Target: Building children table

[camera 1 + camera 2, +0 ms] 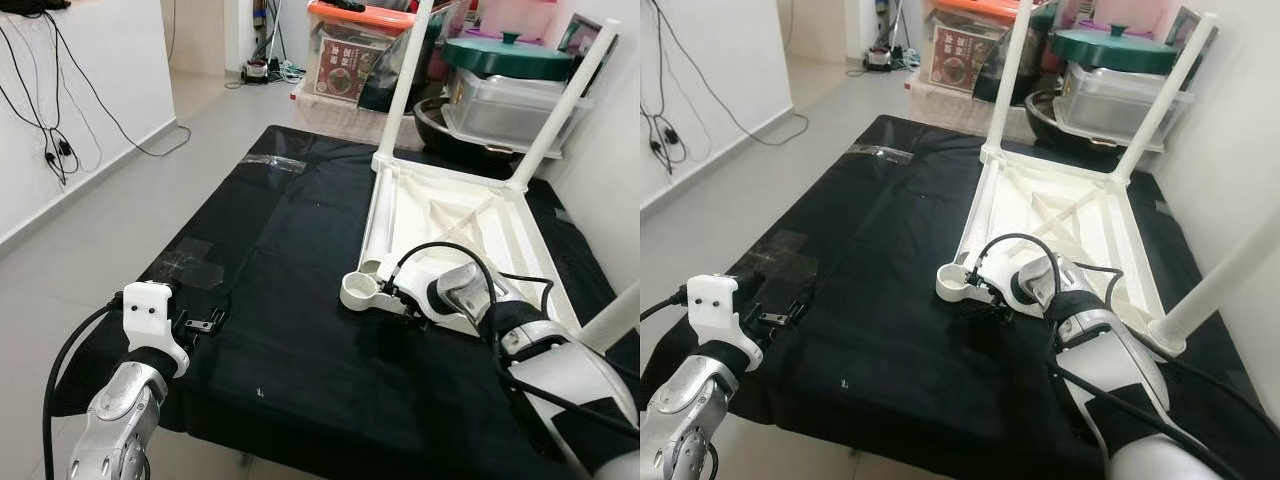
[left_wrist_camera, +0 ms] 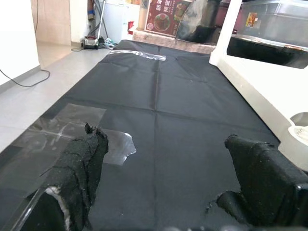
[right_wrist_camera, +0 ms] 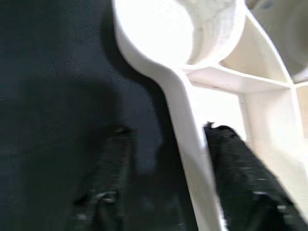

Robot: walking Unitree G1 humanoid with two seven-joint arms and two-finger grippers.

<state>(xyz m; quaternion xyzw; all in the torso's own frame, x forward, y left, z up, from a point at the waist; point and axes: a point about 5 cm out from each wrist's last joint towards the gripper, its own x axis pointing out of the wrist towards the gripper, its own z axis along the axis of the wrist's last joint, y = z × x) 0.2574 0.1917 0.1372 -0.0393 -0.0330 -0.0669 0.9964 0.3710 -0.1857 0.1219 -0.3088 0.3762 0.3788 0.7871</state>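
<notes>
A: What did the scene look like, biggest thing first?

B: A black cloth point(image 1: 300, 260) covered a raised platform, with clear tape patches point(image 1: 195, 262) at about nine o'clock. On it, toward two o'clock, lay the white plastic children's table point(image 1: 455, 225), flipped upside down so its ribbed underside faced up.

A: Were the legs on?

B: Two white legs point(image 1: 405, 85) stood up from the far corners, and another leg point(image 1: 1220, 280) rose at the near right corner. The near left corner socket point(image 1: 360, 290) was an open round ring with no leg in it.

A: And behind it?

B: Storage boxes point(image 1: 350, 55) and a green-lidded pot point(image 1: 505, 55) at twelve o'clock, and cables on the white wall point(image 1: 90, 70) at ten.

A: Where was the right tool?

B: The right tool point(image 3: 166, 192) sat at the table's near edge, just by that socket. Its fingers point(image 3: 245, 173) were spread, one on each side of the white rim; I could not tell whether they pressed on it.

A: The left one?

B: The left tool point(image 2: 163, 178) hovered over the cloth at seven o'clock, fingers wide apart, holding nothing.
</notes>
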